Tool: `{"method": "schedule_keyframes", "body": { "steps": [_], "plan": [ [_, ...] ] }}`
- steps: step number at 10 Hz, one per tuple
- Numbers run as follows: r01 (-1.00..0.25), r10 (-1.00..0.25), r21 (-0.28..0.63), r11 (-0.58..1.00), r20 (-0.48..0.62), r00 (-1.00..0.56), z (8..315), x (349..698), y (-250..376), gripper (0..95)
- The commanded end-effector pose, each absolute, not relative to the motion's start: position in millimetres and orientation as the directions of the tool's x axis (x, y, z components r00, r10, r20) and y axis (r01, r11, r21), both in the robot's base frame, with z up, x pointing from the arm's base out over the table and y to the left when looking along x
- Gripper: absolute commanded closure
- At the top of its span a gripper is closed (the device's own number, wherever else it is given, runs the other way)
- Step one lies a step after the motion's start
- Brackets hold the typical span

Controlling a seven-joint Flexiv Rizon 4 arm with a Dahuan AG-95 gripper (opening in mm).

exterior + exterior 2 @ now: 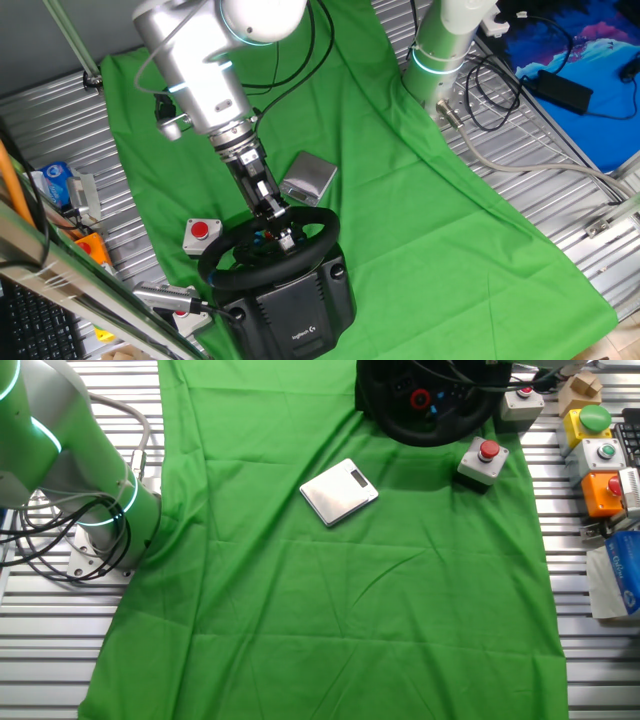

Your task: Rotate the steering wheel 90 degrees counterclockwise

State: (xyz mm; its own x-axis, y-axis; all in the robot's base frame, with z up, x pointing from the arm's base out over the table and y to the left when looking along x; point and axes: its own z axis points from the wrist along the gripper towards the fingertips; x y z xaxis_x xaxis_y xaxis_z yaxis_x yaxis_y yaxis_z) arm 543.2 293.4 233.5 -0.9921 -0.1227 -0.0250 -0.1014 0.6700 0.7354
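Observation:
The steering wheel (262, 262) is black with a round rim and stands on a boxy black base (300, 312) with a small white logo, at the near edge of the green cloth. My gripper (284, 234) reaches down over the wheel's far rim, and its fingertips are inside the rim near the hub. The fingers look close together, but the wheel hides whether they clamp it. In the other fixed view the wheel (425, 410) is cut off by the top edge, its red hub button shows, and the gripper is out of view.
A grey metallic box (310, 177) (340, 491) lies on the green cloth (400, 200) just behind the wheel. A red push button on a white box (201, 233) (483, 461) sits beside the wheel. A second arm's base (440, 50) and cables stand at the back. Several button boxes (598, 455) line the table's side.

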Motion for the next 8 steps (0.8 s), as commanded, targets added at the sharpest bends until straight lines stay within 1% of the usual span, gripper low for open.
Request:
{"method": "schedule_keyframes", "body": {
  "steps": [1,8],
  "plan": [
    [-0.103,-0.122,0.732,0.673,-0.027,-0.992,233.3,543.2,294.4,95.0],
    [-0.126,-0.137,0.727,0.675,-0.044,-0.990,227.5,536.6,291.0,95.0]
  ]
}}
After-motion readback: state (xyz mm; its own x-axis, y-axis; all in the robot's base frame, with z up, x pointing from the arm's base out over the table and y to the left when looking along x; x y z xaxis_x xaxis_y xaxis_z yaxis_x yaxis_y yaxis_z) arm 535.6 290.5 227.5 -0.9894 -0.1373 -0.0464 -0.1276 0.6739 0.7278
